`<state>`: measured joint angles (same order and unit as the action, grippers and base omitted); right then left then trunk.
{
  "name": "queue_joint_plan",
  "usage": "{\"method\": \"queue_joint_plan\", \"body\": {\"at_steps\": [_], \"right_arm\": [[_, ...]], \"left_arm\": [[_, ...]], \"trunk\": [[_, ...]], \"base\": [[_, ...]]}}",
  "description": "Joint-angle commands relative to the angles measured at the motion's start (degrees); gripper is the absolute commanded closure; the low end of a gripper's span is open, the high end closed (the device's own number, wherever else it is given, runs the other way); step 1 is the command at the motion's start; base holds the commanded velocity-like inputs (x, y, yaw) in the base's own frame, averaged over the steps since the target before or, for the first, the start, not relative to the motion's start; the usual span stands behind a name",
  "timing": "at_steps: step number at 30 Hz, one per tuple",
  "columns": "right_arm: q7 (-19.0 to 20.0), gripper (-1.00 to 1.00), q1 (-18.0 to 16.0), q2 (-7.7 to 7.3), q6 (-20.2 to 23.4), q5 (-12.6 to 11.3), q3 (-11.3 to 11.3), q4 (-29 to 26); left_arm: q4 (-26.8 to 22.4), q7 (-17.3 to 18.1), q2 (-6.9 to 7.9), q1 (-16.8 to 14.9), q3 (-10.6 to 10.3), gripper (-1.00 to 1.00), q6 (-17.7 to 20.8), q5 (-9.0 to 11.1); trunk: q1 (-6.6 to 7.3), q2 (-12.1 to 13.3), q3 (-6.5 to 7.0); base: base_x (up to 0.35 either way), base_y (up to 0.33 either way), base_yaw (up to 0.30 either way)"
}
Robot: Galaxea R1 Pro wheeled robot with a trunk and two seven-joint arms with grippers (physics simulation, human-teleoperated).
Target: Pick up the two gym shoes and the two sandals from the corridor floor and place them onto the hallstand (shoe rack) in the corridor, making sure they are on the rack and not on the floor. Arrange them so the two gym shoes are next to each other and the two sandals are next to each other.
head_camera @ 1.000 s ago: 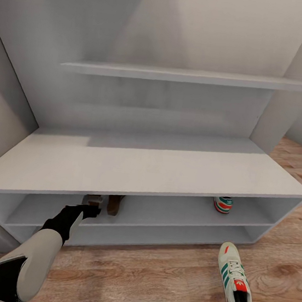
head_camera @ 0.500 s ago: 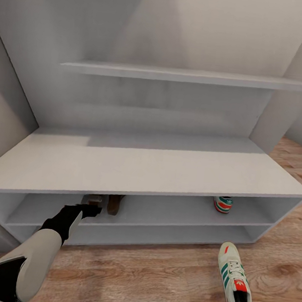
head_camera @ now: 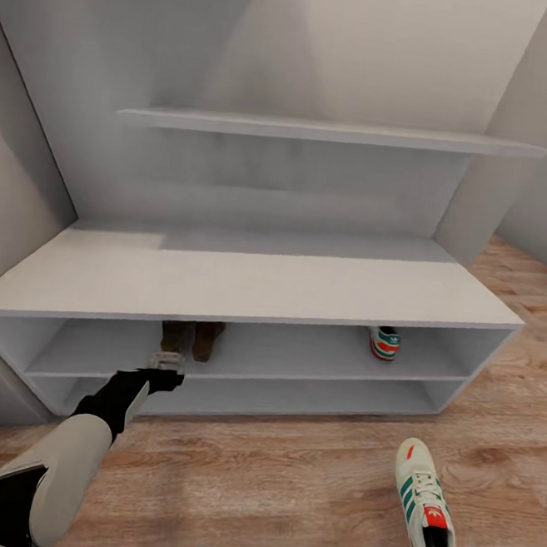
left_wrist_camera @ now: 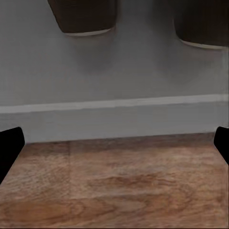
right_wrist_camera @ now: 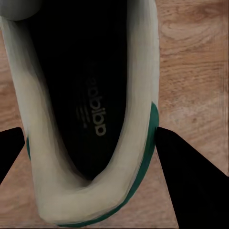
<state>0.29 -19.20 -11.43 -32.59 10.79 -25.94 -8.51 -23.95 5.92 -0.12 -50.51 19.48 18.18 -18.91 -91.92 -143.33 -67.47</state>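
Soft, even render light, no glare. Pale wall (head_camera: pixel 386 58) bright at upper right, grey shade at left. Shelf slots beneath the worktop (head_camera: pixel 248 279) sit dim. Wrist views soft; close gym shoe (right_wrist_camera: pixel 90 119) blurred.

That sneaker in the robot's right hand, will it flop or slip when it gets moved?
The gym shoe probably keeps its shape: its heel collar looks thick and padded. It is held by the heel off the floor, so it seems unlikely to roll. The right gripper straddles the heel, so the toe may droop when moved.
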Motion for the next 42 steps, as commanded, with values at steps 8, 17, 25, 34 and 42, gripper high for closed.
{"method": "queue_joint_plan", "body": {"at_steps": [8,17,25,34,42], "right_arm": [[0.06,1.00,-0.05,0.01,-0.21,0.55,-0.51,0.07],[0.06,1.00,-0.05,0.14,-0.25,0.55,-0.45,0.10],[0.06,1.00,-0.05,0.43,-0.28,0.60,-0.42,0.14],[0.13,1.00,-0.05,0.37,-0.52,0.64,-0.41,0.07],[0.14,1.00,-0.05,0.43,-0.54,0.64,-0.34,-0.07]], "left_arm": [[-0.13,0.53,-0.04,0.02,0.46,-1.00,-0.36,-0.48],[-0.03,2.82,2.23,9.16,1.56,-1.00,-10.93,1.30],[0.39,20.35,7.99,22.89,1.69,-1.00,-23.12,9.00],[1.06,33.44,13.16,32.22,1.70,-1.00,-29.73,17.37],[0.96,34.45,14.06,37.77,1.70,-1.00,-32.97,21.96]], "trunk": [[0.04,-0.02,-0.04],[0.04,-0.02,-0.04],[0.04,-0.02,-0.04],[0.04,-0.02,-0.04],[0.04,-0.02,-0.04]], "base": [[-0.206,-0.215,0.000],[-0.172,-0.243,0.000],[-0.136,-0.155,0.000],[-0.008,-0.006,0.000],[0.000,-0.001,0.000]]}}
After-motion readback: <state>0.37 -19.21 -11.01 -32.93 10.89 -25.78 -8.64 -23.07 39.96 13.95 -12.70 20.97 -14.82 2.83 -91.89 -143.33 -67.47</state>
